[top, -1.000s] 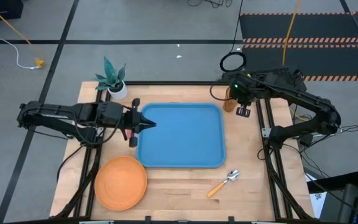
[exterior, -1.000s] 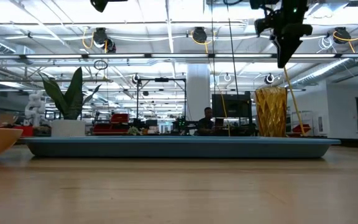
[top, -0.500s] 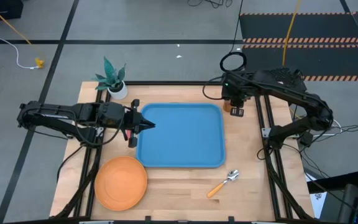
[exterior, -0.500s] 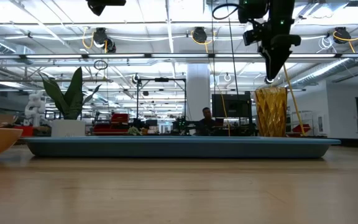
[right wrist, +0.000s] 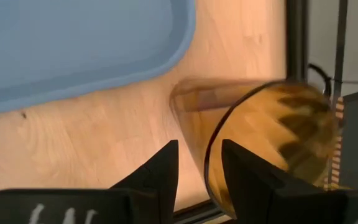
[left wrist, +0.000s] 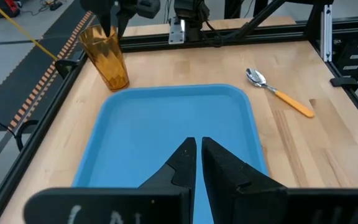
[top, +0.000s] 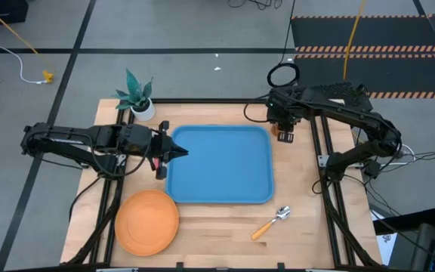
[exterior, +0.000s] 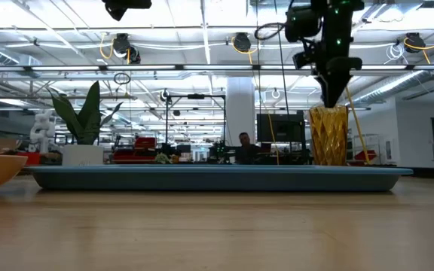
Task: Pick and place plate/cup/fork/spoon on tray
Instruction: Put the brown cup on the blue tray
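Above the cup beside the tray, right pincer straddles its rim, slightly parted, gripping nothing.

There is one tray, blue and rectangular, on the table. There is one plate, orange and round. There is one cup, amber in colour. There is one spoon with an orange handle. I cannot find any fork in these views. There is one small plant in a white pot. There are two robot arms, so two grippers: the left gripper and the right gripper. In the room behind, one person is visible.
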### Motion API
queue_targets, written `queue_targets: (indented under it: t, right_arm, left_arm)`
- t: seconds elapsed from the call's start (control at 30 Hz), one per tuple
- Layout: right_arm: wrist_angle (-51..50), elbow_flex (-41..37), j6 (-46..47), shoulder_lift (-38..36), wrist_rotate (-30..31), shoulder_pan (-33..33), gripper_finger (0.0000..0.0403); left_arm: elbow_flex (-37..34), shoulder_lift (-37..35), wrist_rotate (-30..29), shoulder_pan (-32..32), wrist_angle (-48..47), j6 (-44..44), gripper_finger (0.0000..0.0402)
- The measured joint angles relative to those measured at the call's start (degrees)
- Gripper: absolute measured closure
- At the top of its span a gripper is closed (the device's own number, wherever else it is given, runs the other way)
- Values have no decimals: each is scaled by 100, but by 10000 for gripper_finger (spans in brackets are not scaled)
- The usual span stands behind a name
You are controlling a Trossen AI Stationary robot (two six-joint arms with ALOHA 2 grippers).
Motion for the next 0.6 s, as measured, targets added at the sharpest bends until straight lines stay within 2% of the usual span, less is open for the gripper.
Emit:
queue_targets:
  t: [0.27,0.47,0.6]
  right_arm:
    - [225,-439,-47,2,31,-104,298]
    - [328,-441,-62,0,51,-104,353]
    - [361,-441,-107,0,321,-99,395]
  left_arm:
    - [0,0,0,0,0,45,371]
    - [-2,0,-4,0,107,114,371]
    - [-2,1,-4,0,242,190,371]
